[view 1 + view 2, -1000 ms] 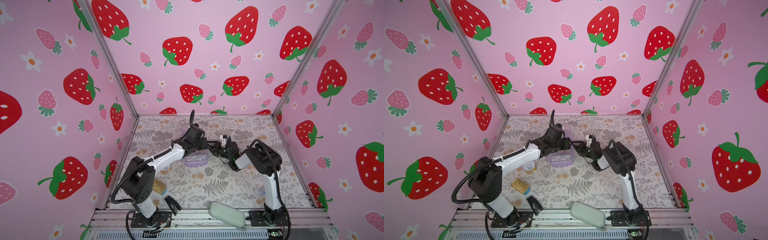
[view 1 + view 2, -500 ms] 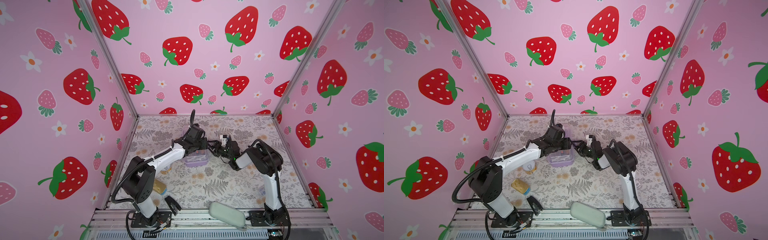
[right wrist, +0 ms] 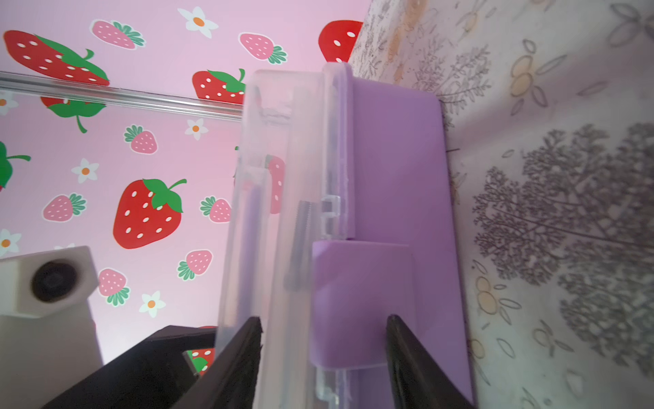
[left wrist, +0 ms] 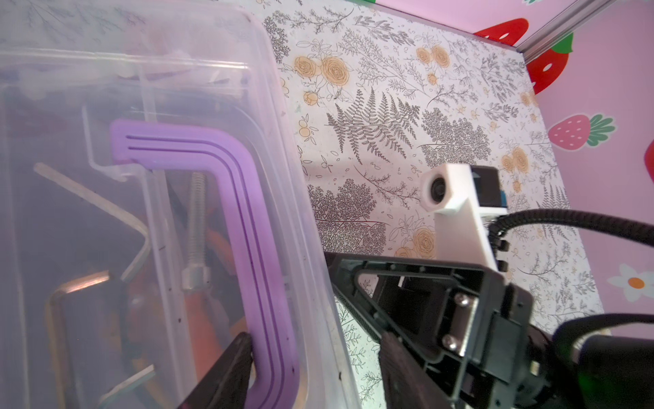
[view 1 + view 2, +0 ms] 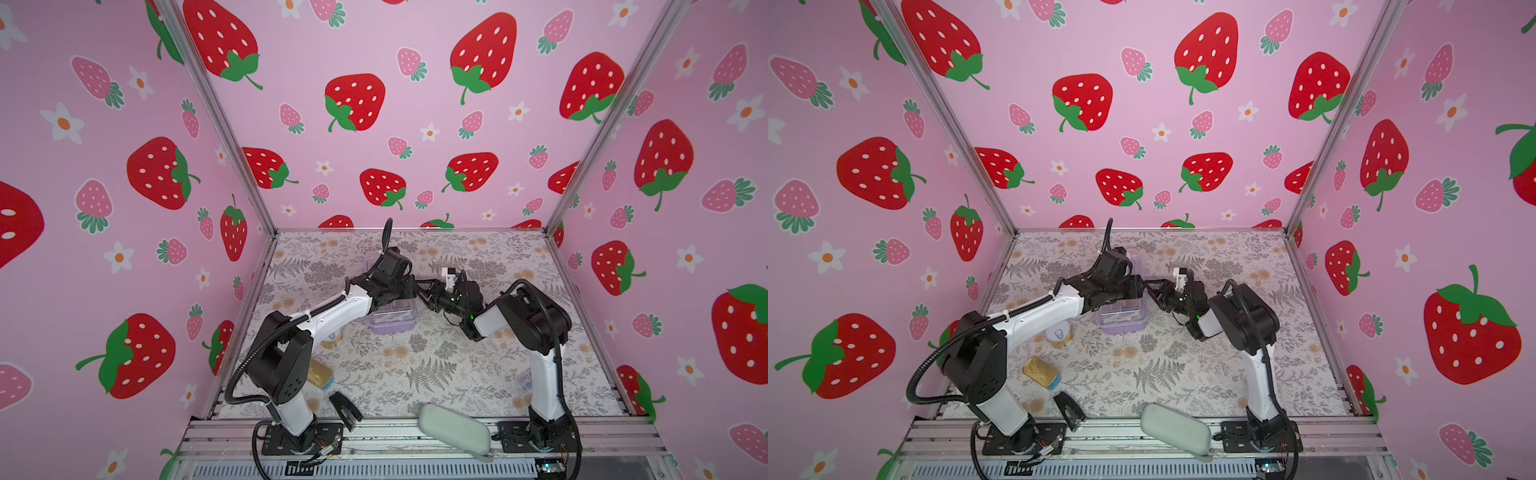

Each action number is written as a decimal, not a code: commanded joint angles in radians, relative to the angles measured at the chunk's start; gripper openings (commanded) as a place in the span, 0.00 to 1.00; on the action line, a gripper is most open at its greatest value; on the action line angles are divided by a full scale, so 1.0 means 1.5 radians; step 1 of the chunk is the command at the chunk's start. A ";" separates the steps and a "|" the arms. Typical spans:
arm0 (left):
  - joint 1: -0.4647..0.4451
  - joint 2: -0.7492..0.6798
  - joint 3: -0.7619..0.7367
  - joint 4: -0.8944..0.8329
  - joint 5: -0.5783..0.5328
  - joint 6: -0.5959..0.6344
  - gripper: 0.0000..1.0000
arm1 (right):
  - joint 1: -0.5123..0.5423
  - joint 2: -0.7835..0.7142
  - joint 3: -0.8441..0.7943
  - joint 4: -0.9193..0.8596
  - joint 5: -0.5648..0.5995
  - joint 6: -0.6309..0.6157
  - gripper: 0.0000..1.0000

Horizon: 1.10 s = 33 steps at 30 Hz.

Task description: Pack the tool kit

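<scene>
Lilac tool kit (image 5: 392, 320): right gripper (image 3: 323, 325) straddles latch (image 3: 361, 301), left gripper (image 4: 311, 354) straddles handle (image 4: 247, 230) (clamped or loose, cannot tell).

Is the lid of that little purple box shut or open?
Shut: the clear lid lies flat on the lilac base, tools showing through it. Whether the lilac latch is snapped, cannot tell.

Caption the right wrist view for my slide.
The right gripper straddles one side of the tool kit, one jaw at its clear lid, the other over its lilac latch.
</scene>
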 commanded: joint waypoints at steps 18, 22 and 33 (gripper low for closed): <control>-0.008 -0.028 0.023 -0.109 0.018 0.046 0.59 | -0.018 -0.010 -0.074 0.106 -0.014 0.013 0.62; 0.014 -0.088 0.037 -0.136 0.018 0.078 0.60 | -0.029 -0.014 -0.085 0.113 -0.027 0.006 0.67; 0.234 -0.158 -0.021 -0.094 0.095 0.012 0.65 | -0.032 0.074 0.001 0.105 -0.085 0.028 0.80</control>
